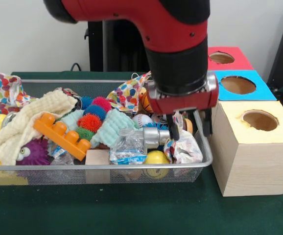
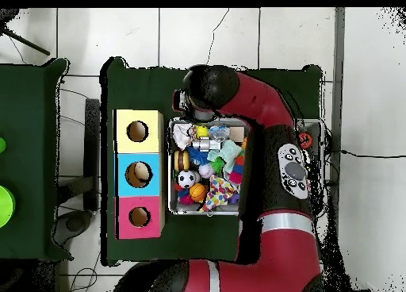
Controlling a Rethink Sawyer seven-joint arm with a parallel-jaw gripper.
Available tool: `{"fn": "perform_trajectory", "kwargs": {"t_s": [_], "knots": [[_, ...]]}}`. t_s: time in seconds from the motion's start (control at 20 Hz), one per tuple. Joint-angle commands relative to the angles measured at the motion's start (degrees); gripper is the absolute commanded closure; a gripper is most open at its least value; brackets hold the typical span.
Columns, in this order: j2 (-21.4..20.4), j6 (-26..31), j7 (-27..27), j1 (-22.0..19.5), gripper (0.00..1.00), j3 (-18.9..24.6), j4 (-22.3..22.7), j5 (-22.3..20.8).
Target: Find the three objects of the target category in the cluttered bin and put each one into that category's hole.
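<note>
The wire mesh bin [image 1: 82, 168] is full of toys. One polka-dot fabric piece [image 1: 183, 149] lies crumpled in the bin's front right corner, by the box. A second [image 1: 128, 93] sits at the back middle, and a third [image 1: 8, 92] hangs at the back left corner. My gripper [image 1: 189, 128] is open and hangs just in front of the bin's front rim, short of the front right piece. The yellow-surrounded hole [image 1: 260, 120] is in the pale wood box just right of the bin, and it also shows in the overhead view [image 2: 137, 131].
A blue-surrounded hole [image 1: 238, 84] and a red-surrounded hole [image 1: 221, 58] lie behind the yellow one. The bin also holds a cream waffle cloth [image 1: 24, 122], a mint cloth [image 1: 109, 127], an orange block [image 1: 63, 134], a plastic bottle [image 1: 131, 146], spiky balls [image 1: 90, 122] and a yellow ball [image 1: 156, 157].
</note>
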Motion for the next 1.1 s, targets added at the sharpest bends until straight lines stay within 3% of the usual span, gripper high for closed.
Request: {"fn": "perform_trajectory", "kwargs": {"t_s": [0.05,0.55,1.1], "knots": [[-5.49,-0.78,5.2,-1.23,0.0,2.6,13.62,0.93],[-5.16,-15.86,0.56,-4.98,0.0,5.23,24.84,-2.33],[-1.54,-18.21,-0.35,-6.19,0.0,5.97,23.21,-5.59]]}}
